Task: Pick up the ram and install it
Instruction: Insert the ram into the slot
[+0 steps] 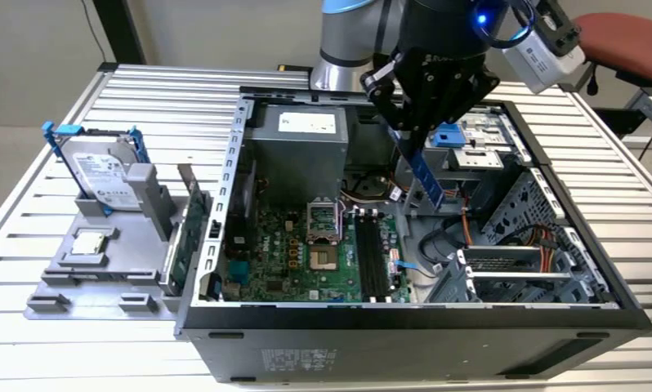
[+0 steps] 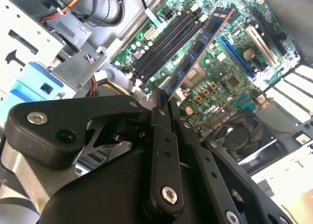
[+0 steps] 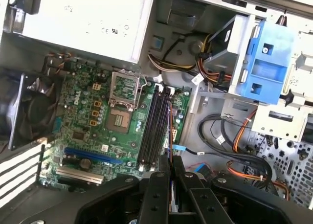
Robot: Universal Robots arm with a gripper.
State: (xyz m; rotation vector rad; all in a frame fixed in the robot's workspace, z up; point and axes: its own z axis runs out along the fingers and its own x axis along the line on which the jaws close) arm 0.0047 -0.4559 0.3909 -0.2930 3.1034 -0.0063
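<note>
The gripper (image 1: pixel 413 149), clamped on one end of the ram (image 1: pixel 424 181), holds it hanging over the motherboard (image 1: pixel 293 255) near the black memory slots (image 1: pixel 372 257); a firm grip, alignment with one slot and no tilt seem essential

The open computer case (image 1: pixel 413 343) lies on the table (image 1: pixel 631 204), with a rack holding a hard drive (image 1: pixel 100 175) just beside it on the exterior view's left. Inside lies the motherboard (image 1: pixel 293 261), its memory slots (image 1: pixel 372 257) toward the exterior view's right. The ram (image 1: pixel 426 175) hangs in the claw (image 1: pixel 413 122) above them.
</note>
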